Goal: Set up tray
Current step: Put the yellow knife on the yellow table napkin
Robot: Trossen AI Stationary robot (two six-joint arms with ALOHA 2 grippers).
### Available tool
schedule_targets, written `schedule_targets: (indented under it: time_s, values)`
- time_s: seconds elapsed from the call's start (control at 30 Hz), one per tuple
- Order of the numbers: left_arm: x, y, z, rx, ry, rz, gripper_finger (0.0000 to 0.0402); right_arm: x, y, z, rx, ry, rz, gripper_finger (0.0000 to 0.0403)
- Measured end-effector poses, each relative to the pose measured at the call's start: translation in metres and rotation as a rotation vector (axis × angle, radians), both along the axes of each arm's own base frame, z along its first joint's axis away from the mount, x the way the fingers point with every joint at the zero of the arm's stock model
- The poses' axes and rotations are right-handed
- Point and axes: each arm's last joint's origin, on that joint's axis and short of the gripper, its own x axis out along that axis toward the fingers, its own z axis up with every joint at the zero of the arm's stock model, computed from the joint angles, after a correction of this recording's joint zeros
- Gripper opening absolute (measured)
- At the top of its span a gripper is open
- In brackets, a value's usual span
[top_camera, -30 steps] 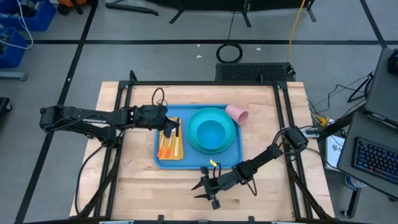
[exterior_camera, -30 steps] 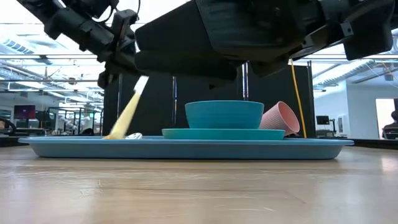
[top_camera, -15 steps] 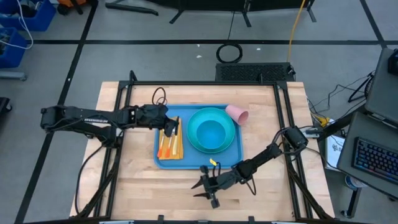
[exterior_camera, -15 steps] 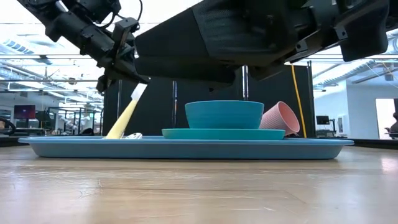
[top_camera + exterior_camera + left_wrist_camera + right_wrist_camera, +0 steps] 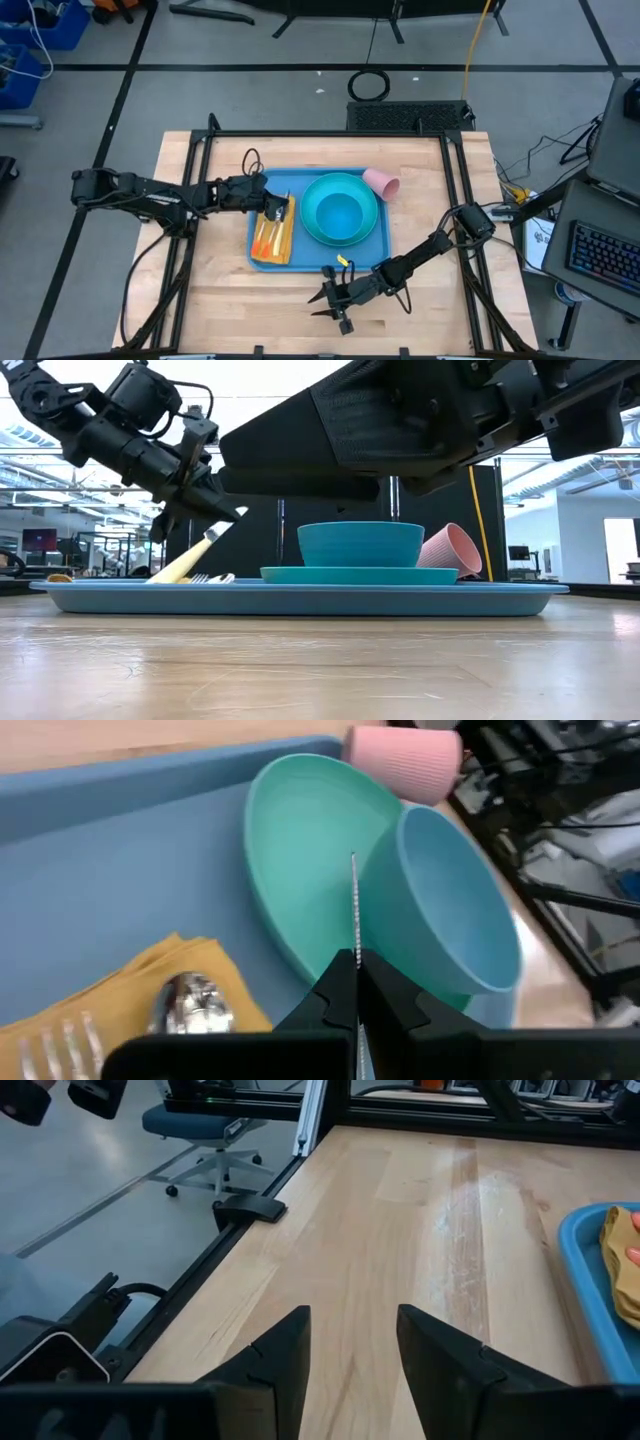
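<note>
Blue plastic forms the tray [image 5: 262, 262], which lies flat near the middle of the wooden table [image 5: 220, 300]. On the tray sits a round turquoise plate [image 5: 312, 228] carrying a deeper blue bowl [image 5: 338, 214]; in the low view the bowl [image 5: 360, 544] stands upright on the plate [image 5: 358, 574]. A pink cup [image 5: 381, 183] lies tipped on its side at the tray's far right corner, beside the plate. A yellow-orange napkin [image 5: 268, 240] occupies the left part of the tray, with a spoon [image 5: 190, 1002] and a fork [image 5: 62, 1042] resting on it. The left gripper [image 5: 270, 207] hangs over the napkin with its fingers [image 5: 330, 1000] pressed together on a knife [image 5: 190, 560], whose serrated blade projects forward between them while its pale handle slants down to the tray. The right gripper [image 5: 328, 302] waits low over bare table just in front of the tray's near edge, its fingers [image 5: 280, 1355] apart and holding nothing.
</note>
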Motion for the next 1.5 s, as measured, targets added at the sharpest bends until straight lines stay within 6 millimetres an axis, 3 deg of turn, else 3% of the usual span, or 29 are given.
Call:
schedule_targets:
  time_s: [0.27,0.7,1.13,1.5]
  values:
    - [0.0,0.002,0.001,0.005,-0.022,-0.061,0.0002,0.0,0.0,-0.001,-0.003,0.005,-0.001,0.0139]
    - [-0.003,0.012,0.0,0.057,0.003,0.097,0.0004,0.0,0.0,-0.001,-0.004,0.006,-0.002,0.0139]
    - [0.001,0.013,0.008,-0.126,-0.13,-0.046,0.0003,0.0,0.0,-0.001,-0.004,0.006,-0.002,0.0139]
    - [0.007,0.001,-0.018,-0.206,0.009,-0.028,0.0002,0.0,0.0,-0.001,-0.003,0.006,0.0,0.0139]
